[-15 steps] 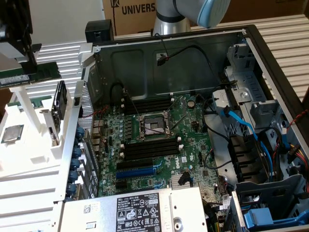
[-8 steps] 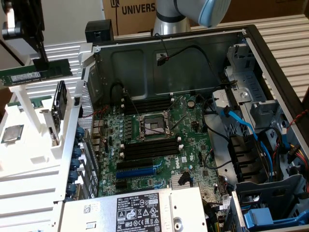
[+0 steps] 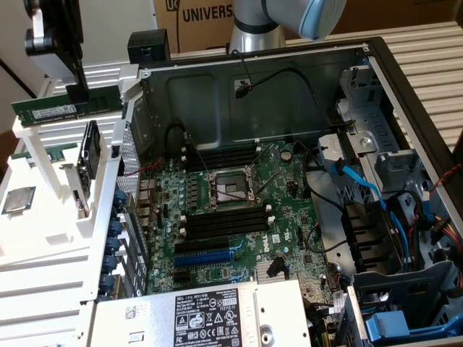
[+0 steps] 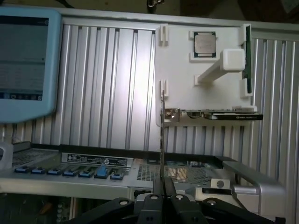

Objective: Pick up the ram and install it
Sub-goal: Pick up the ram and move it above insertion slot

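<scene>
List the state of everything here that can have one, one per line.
the ram: clamped in the gripper, not in a slot.
gripper: shut on the ram.
computer case: open, motherboard exposed.
memory slots: empty.
processor chip: lying flat on the white fixture.
graphics card: standing on edge in the white fixture.

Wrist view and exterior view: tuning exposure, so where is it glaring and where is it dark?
Wrist view: sheen streaks the ribbed metal table, while the fingers pinching the ram edge-on are in shadow. Exterior view: the white fixture reads bright; the motherboard is dim.
</scene>
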{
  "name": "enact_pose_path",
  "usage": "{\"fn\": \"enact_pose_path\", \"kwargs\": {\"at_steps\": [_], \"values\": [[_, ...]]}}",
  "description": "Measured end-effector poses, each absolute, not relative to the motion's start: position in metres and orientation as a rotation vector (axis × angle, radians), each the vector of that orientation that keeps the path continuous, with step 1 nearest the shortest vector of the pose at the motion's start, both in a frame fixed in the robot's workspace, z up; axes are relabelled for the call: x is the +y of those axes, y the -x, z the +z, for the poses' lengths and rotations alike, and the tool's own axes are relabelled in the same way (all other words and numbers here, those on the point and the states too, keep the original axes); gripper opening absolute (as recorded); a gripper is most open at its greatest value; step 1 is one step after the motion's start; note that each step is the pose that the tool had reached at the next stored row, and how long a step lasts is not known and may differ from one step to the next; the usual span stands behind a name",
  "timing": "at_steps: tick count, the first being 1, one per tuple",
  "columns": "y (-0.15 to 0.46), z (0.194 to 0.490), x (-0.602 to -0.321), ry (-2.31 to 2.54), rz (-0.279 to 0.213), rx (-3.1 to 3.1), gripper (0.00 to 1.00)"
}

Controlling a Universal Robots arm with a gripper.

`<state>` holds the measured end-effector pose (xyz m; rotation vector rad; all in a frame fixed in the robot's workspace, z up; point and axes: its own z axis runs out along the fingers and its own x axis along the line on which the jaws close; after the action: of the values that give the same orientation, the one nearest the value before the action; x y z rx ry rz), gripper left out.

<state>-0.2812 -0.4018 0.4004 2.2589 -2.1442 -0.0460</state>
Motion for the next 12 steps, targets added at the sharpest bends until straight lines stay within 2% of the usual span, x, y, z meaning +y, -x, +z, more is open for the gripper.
{"fn": "enact_pose_path", "kwargs": {"at_steps": [12], "values": [[0.237, 0.400, -0.402, -2.251, -0.063, -2.137, 0.12]]}}
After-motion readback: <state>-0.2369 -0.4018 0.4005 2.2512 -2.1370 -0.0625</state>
